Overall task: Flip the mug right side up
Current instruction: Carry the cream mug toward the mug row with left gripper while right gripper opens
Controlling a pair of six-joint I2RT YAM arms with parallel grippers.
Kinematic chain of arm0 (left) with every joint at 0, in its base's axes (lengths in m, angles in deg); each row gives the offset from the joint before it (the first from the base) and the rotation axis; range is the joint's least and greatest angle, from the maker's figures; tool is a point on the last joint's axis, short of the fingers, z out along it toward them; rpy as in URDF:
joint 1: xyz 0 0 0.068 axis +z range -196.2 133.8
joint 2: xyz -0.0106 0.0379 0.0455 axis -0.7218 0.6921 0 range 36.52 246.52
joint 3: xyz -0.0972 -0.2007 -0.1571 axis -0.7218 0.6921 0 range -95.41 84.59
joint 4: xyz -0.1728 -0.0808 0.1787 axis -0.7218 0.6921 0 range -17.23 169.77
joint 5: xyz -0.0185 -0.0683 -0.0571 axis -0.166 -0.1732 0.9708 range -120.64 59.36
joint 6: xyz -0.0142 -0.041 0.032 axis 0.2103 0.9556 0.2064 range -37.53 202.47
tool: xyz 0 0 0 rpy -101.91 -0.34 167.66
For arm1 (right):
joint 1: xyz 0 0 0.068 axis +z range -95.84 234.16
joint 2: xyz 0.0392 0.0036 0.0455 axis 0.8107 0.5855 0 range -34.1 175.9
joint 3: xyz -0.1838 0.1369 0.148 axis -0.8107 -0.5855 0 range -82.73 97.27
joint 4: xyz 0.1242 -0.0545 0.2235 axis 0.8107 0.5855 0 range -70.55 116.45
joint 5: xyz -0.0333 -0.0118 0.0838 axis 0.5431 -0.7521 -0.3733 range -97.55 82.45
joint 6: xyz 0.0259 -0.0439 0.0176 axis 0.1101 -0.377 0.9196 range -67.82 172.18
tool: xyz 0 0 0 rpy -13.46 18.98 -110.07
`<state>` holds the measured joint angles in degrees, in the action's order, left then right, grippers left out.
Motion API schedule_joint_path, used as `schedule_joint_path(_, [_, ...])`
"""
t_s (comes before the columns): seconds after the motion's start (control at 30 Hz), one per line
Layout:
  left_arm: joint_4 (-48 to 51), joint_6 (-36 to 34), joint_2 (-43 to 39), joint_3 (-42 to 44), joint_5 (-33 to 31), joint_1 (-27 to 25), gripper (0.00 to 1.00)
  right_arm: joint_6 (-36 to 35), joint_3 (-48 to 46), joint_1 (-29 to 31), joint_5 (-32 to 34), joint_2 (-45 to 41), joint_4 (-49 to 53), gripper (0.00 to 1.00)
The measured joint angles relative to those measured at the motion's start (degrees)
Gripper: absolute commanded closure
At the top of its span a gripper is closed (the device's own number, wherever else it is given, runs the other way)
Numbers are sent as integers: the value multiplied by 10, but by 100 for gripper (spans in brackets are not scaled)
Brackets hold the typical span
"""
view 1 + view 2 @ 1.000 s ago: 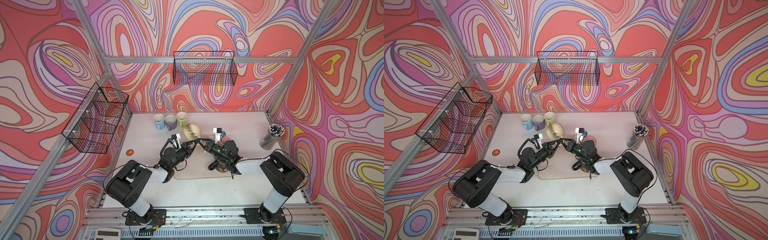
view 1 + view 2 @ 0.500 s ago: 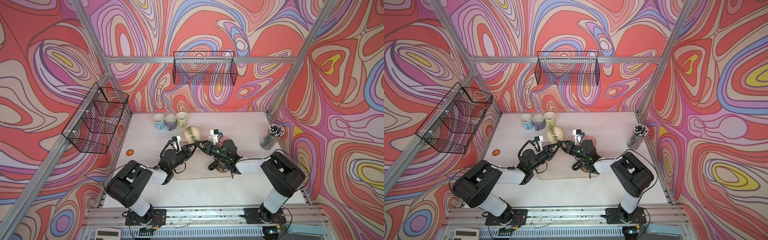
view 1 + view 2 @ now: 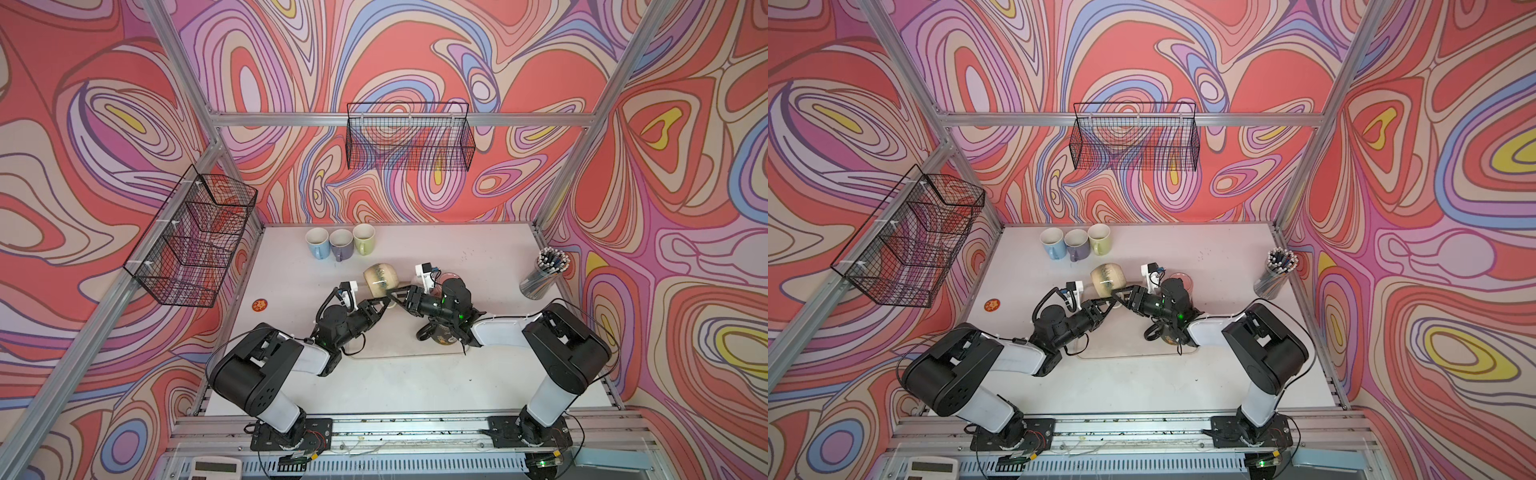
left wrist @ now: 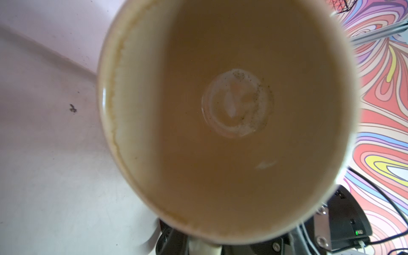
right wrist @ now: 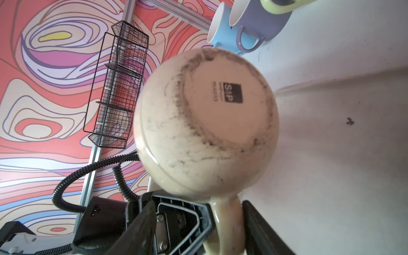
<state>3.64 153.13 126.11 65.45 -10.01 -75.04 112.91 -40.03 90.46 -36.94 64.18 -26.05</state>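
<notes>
right gripper (image 3: 392,294) now with fingers spread wide apart, they were pinched close a moment ago, mug (image 3: 380,279) sits a little lower in both top views than before, left gripper (image 3: 384,302) came down along with it, right gripper dropped a bit too

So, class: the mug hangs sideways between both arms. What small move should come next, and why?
Probably draw the right end effector back off the handle: its jaws stand open around it, while the left end effector grips the sideways mug and could then tip it upright.
</notes>
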Motion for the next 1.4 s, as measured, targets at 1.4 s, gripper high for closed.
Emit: schedule_joint_path(1.4, [970, -443, -16, -531, -125, 31, 100, -289, 55, -34, 117, -289, 410, 20])
